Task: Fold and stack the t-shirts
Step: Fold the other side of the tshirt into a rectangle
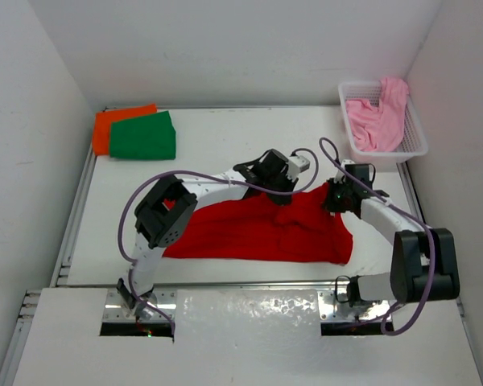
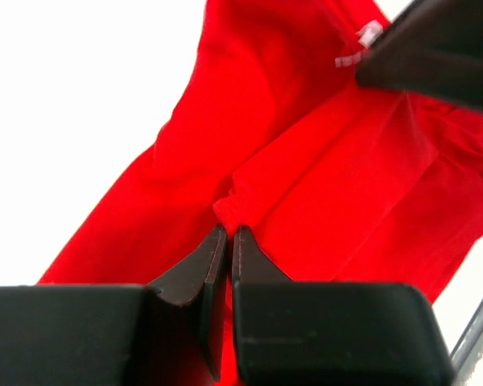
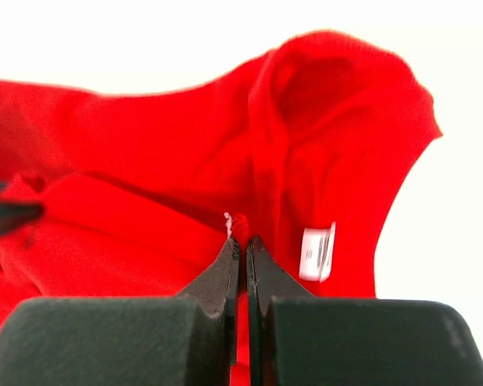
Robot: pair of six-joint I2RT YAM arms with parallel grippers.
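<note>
The red t-shirt point(image 1: 258, 233) lies spread across the middle of the table. My left gripper point(image 1: 283, 193) is shut on a pinch of its far edge point(image 2: 229, 211). My right gripper point(image 1: 332, 201) is shut on its far right edge by the white label point(image 3: 316, 251); the pinched cloth point(image 3: 240, 225) shows between its tips. Both pinch points are lifted slightly. The green t-shirt point(image 1: 143, 135) lies folded on the orange t-shirt point(image 1: 106, 129) at the far left corner. The light pink t-shirt point(image 1: 378, 117) hangs crumpled in the basket.
The white lattice basket point(image 1: 414, 138) stands at the far right corner. White walls enclose the table on three sides. A metal rail point(image 1: 74, 217) runs along the left edge. The right gripper's dark body point(image 2: 435, 56) shows at the top right of the left wrist view.
</note>
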